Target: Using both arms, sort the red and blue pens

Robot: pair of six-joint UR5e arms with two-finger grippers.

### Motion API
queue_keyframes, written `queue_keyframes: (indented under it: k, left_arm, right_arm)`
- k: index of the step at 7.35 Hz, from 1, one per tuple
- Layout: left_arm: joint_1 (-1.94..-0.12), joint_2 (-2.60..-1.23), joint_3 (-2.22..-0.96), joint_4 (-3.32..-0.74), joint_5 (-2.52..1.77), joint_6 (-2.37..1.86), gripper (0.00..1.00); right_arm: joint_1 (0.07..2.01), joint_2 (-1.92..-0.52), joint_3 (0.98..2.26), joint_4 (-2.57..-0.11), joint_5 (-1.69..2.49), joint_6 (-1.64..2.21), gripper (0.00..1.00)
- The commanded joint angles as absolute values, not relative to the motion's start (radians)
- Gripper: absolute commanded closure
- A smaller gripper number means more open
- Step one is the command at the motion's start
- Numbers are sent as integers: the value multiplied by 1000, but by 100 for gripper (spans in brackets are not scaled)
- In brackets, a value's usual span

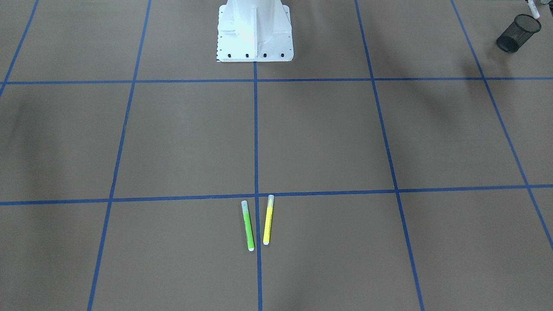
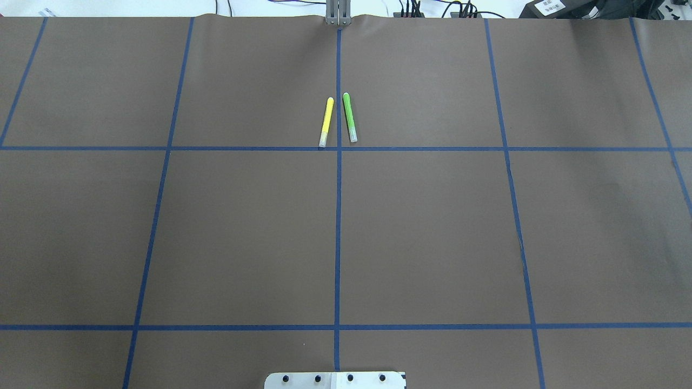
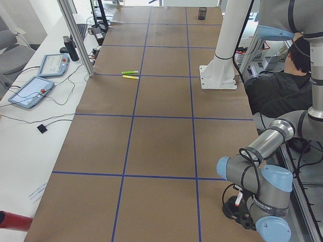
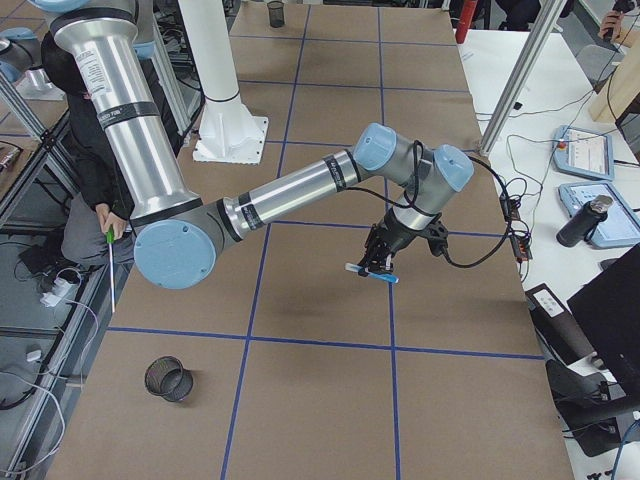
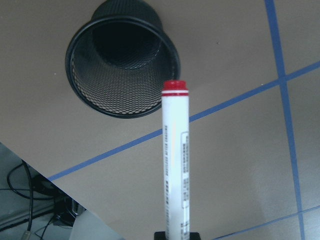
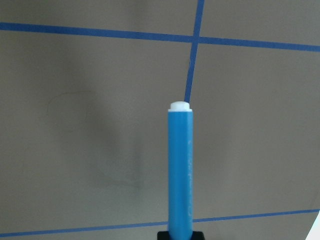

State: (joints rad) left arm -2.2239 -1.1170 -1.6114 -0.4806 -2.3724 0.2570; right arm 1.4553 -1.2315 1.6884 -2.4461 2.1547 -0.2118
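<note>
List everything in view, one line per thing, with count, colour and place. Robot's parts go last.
green highlighter: 1, green, lying on the table, side opposite the pedestal
yellow highlighter: 1, yellow, beside it, across the centre tape line
marker: 1, white with red end, in the left gripper, near a cup
blue highlighter: 1, blue with white end, in the right gripper
mesh cups: 2, black, one at each table end
table: 1, brown, blue tape grid
pedestal: 1, white, robot's edge
people: at least 2, dark clothes, one behind the pedestal
left arm, right arm: 2, grey-silver
left gripper, right gripper: 2, black, fingers shut on pens
</note>
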Motion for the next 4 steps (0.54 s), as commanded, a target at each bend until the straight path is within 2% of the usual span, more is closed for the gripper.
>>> queue_keyframes:
  k: [1, 2, 3, 4]
  left_arm:
    - [-2227, -1120, -1563, -489, -2398, 259, 100]
    - [-2227, -1118, -1559, -489, -2398, 264, 100]
    - [-2227, -1120, -1539, -492, -2398, 264, 94]
    - [-2227, -1120, -1528, -512, -2398, 268, 8]
  right_arm:
    - [1459, -1233, 1692, -2448, 2160, -212, 100]
    - [1459, -1232, 1693, -2448, 2172, -210, 100]
    - [1459, -1233, 1692, -2448, 2177, -210, 100]
    - [1459, -1235, 1690, -2448, 2177, -210, 100]
